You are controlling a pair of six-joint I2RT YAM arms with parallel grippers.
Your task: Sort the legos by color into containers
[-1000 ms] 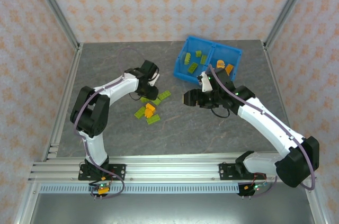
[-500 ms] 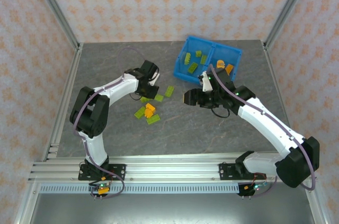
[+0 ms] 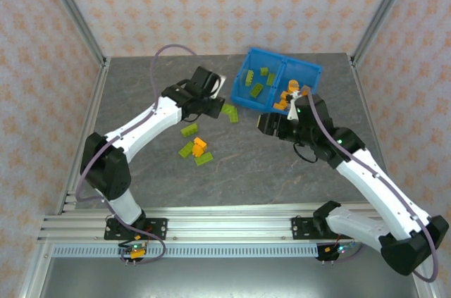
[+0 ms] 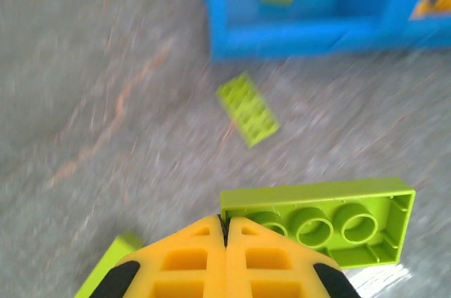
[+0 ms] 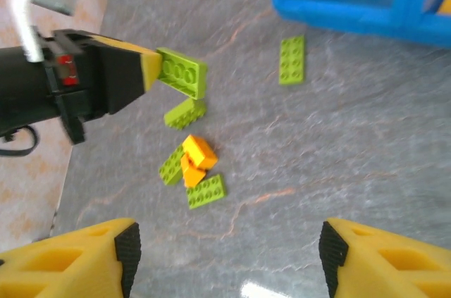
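- Gripping a lime green brick by one short edge, the left gripper is seen with its fingers pressed together; the brick's hollow underside is turned toward the wrist camera.
- This held brick is kept tilted over the grey table, a little short of the near wall of the blue bin.
- The right gripper is spread wide with nothing between its fingers, and it hangs over the table just in front of the bin.
- The bin is split by a middle wall into two square compartments.
- In the left compartment, several green bricks are held.
- In the right compartment, orange bricks are held, partly covered by the right arm.
- One flat green piece is left on the table just outside the bin's near wall.
- Another green one lies below the left gripper.
- An orange pair is found touching, with a green brick on each side, well apart from the bin.
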